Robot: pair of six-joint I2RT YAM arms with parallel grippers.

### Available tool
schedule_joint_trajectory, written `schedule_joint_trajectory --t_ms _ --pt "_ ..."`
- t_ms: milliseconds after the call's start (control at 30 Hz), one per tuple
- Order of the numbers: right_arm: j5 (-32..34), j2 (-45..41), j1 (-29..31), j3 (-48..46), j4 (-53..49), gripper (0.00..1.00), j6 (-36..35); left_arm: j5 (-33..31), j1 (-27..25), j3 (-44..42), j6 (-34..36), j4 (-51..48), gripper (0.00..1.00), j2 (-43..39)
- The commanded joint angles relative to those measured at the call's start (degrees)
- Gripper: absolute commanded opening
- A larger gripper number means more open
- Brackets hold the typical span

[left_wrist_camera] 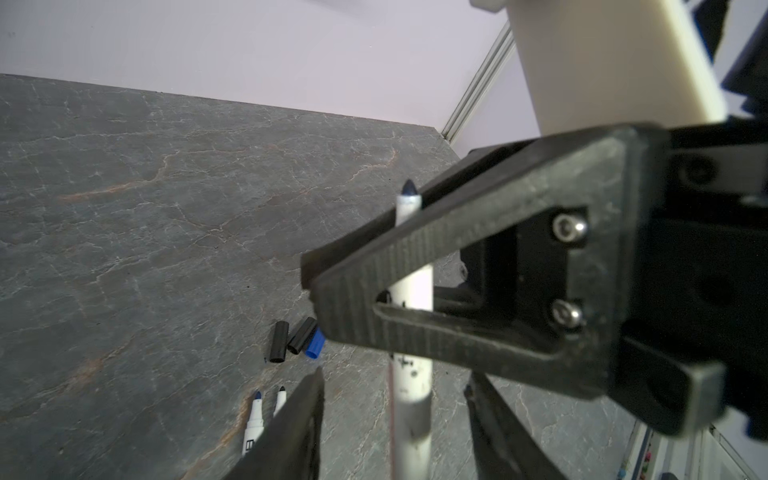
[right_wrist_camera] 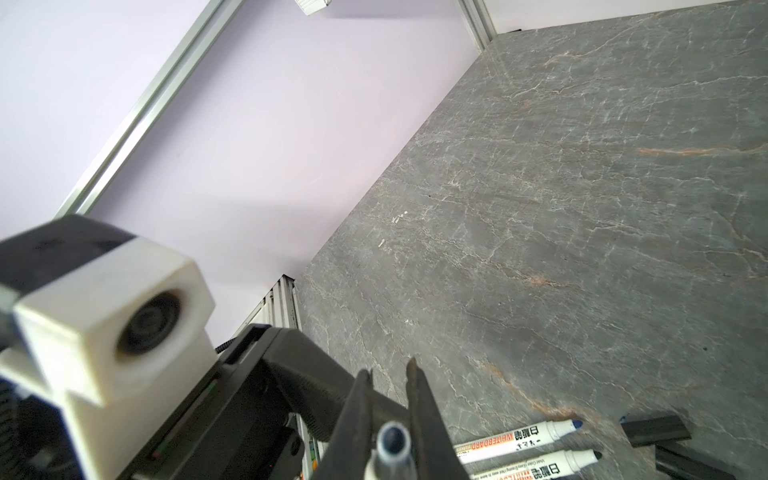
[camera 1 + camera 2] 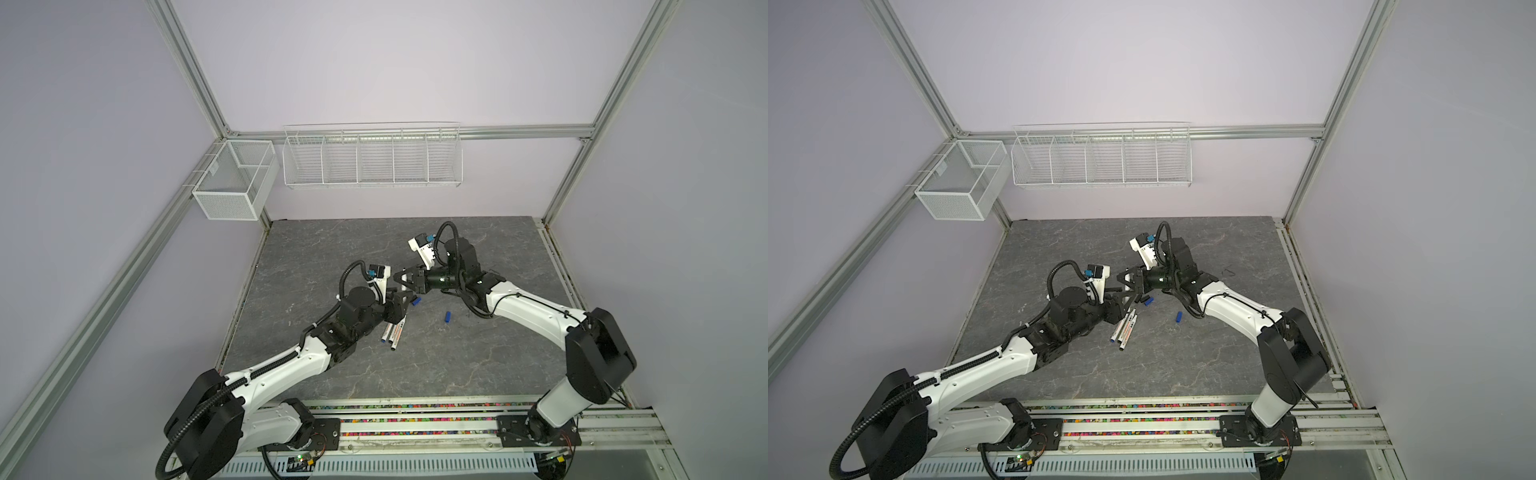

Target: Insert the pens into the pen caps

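Above the surface (image 3: 374, 374), right hand (image 2: 388, 370) clamps 1 pen (image 2: 392, 442) just behind its tip; left hand (image 1: 392, 379) stands open around the barrel. Pen looks light, stiff, slick: hold mid-barrel. Other pens (image 2: 519, 436) and caps (image 1: 278, 341) lie below.

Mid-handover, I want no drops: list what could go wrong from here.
1. The right gripper pinches the pen near its blue tip. With the left gripper open, the long barrel may swing or slip.
2. A blue cap lies bunched with two black caps; grabbing it may scatter them.
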Motion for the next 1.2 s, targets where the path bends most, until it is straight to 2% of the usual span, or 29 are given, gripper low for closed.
schedule_joint_trajectory --t_ms 0,333,667,700,733,800,833,900,933,1100,1167 --pt "-3.1 -1.1 -0.6 -1.3 2.0 0.07 1.1 -1.8 0.1 1.3 1.2 1.7 0.54 1.8" --pt "-3.5 -1.9 -1.2 -2.0 2.2 0.07 1.2 2.6 0.1 5.1 1.6 4.9 0.38 6.9" --pt "-4.0 -3.4 -3.6 -4.3 5.9 0.08 4.2 6.2 0.1 4.0 -0.7 6.5 0.00 8.4" --pt "-4.1 -3.6 -3.8 -4.5 5.9 0.12 4.3 6.2 0.1 3.8 -0.8 6.6 0.00 8.6" --pt "-3.7 -3.9 -4.0 -4.7 5.7 0.21 4.3 5.7 0.1 3.7 -1.3 6.7 0.00 8.7" --pt "-2.0 -5.1 -4.7 -5.7 5.3 0.46 4.3 3.3 0.1 3.4 -2.5 6.3 0.00 8.5" --pt "0.3 -6.3 -5.5 -6.4 4.1 0.57 4.3 1.4 0.1 3.3 -2.9 5.4 0.00 8.3" --pt "5.8 -9.0 -6.7 -8.0 0.7 0.68 3.4 -2.7 0.1 3.1 -3.1 3.1 0.00 7.7" --pt "9.5 -10.7 -7.3 -8.5 -2.8 0.70 2.1 -4.9 0.1 3.0 -3.1 1.6 0.00 7.4" --pt "30.9 -13.6 -7.3 -8.4 -24.1 0.72 -5.6 -13.5 0.1 2.0 -2.7 -3.7 0.00 6.1" --pt "34.0 -12.0 -7.2 -8.6 -30.0 0.71 -6.7 -15.0 0.1 1.9 -2.8 -4.7 0.00 5.9"
